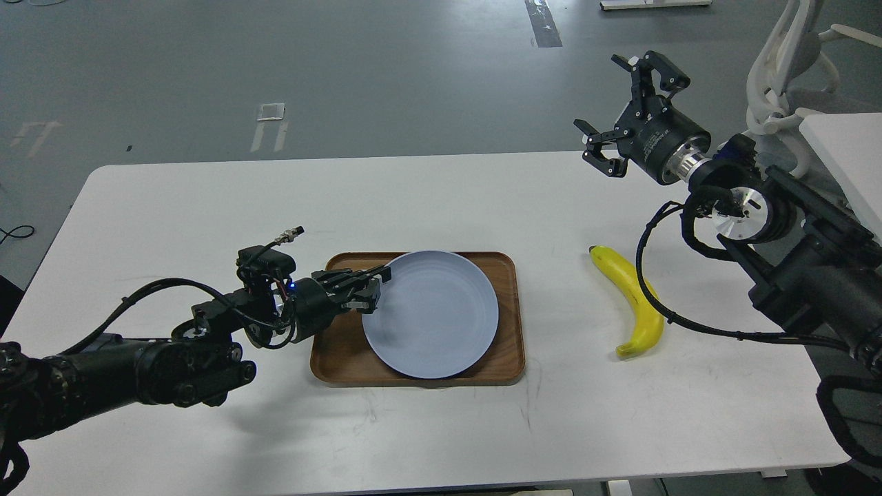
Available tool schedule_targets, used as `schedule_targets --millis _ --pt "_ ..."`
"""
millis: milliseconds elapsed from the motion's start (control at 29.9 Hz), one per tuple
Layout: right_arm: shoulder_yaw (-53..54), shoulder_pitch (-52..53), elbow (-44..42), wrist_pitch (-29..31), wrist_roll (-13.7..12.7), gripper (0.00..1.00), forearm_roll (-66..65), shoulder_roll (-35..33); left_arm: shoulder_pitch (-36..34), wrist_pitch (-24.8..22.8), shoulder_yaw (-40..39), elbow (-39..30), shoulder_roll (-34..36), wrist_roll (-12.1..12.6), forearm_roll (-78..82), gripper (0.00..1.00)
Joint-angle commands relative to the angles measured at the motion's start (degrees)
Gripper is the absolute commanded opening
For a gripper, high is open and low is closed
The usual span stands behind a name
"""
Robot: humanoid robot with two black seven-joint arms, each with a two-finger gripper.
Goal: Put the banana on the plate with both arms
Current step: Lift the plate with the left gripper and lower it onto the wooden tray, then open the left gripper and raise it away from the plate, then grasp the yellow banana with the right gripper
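The pale blue plate (434,313) lies flat on the brown wooden tray (506,358) in the middle of the table. My left gripper (368,288) is at the plate's left rim, its fingers opening to release the rim. The yellow banana (632,297) lies on the white table to the right of the tray, dark tip at its far end. A black cable of my right arm crosses in front of it. My right gripper (623,103) is open and empty, raised high above the table's far right, well behind the banana.
The white table (207,207) carries only the tray, plate and banana. A white chair (785,76) and the corner of another white table (847,145) stand at the right. Grey floor lies beyond the far edge.
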Motion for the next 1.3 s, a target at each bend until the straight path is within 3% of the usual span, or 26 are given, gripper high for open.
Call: schedule_targets --millis 0,33,134,301,435,602,669,702,736,836,869,936,1271 --pt "-0.01 0.09 0.0 0.0 0.01 1.0 0.07 -0.05 -0.07 0.09 -0.18 -0.6 -0.53 0.0 -0.02 0.5" --pt "-0.01 0.17 0.0 0.0 0.01 1.0 0.07 -0.05 -0.07 0.09 -0.18 -0.6 -0.62 0.0 -0.02 0.53" --pt "-0.01 0.09 0.09 0.0 0.01 1.0 0.07 -0.75 -0.51 0.44 -1.05 0.01 -0.71 0.0 -0.98 0.97" --pt "-1.5 0.17 0.97 0.53 0.01 0.99 -0.36 -3.21 -1.57 1.94 -8.6 0.01 -0.27 0.0 -5.54 0.98" --pt "-8.78 1.66 2.9 0.62 -0.08 0.98 -11.58 -8.04 -3.93 0.36 -19.32 0.01 -0.09 0.0 -16.43 0.98" --pt "-22.04 5.44 11.58 0.53 0.09 0.96 -42.04 -17.87 -6.14 -10.34 -30.65 -0.08 0.17 0.0 -37.49 0.98" --pt "-24.25 5.71 12.92 0.62 0.09 0.93 -47.8 -19.65 -6.22 -13.17 -33.04 -0.08 0.34 0.0 -43.32 0.98" --pt "-26.61 5.45 13.97 0.62 0.09 0.93 -52.61 -20.79 -6.14 -15.44 -35.05 -0.08 0.78 2.14 -48.48 0.98" --pt "-29.86 5.45 15.2 0.62 0.18 0.93 -57.18 -21.49 -6.14 -17.64 -36.72 -0.08 1.31 6.25 -52.79 0.98" --pt "-36.81 5.97 16.44 0.62 0.18 0.93 -65.11 -23.34 -5.35 -21.69 -42.6 -0.08 1.84 14.44 -60.55 0.98" --pt "-36.83 5.98 16.44 0.62 0.18 0.93 -65.14 -23.35 -5.35 -21.71 -42.63 -0.08 1.84 14.46 -60.57 0.98" --pt "-39.11 5.8 16.88 0.53 0.18 0.93 -70.04 -23.35 -4.12 -25.03 -45.87 -0.08 1.93 17.27 -62.15 0.98" --pt "-44.03 5.27 13.46 0.27 0.09 0.89 -73.22 -19.4 -1.83 -26.1 -46.67 0.1 2.19 15.96 -62.42 0.98"
